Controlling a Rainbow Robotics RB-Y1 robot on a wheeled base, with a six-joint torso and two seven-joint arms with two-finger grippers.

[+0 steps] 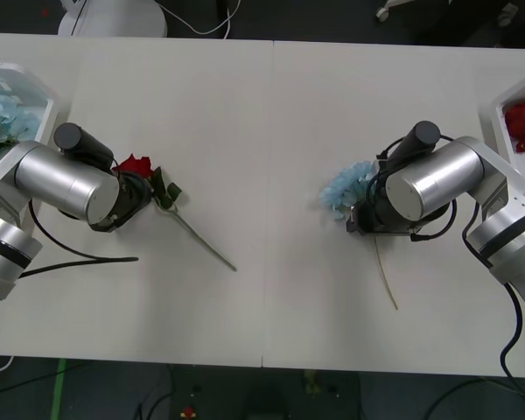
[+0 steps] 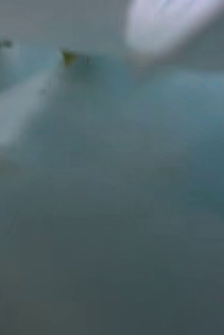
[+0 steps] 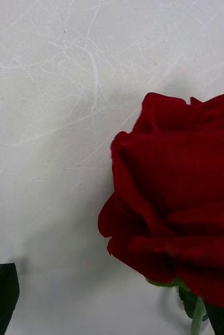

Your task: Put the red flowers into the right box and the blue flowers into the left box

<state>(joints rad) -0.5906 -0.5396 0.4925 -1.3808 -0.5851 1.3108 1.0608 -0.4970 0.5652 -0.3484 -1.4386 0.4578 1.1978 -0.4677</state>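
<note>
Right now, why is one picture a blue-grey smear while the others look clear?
In the right wrist view a blue flower sits too close to the lens, so it blurs completely; in the left wrist view the red rose is sharp with a soft shadow; the front view is evenly lit, both flowers crisp.

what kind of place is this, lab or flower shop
Probably a robot lab or test room: a plain white table, cables on the dark floor behind it, and artificial flowers, a red rose and a blue flower, being sorted.
</note>
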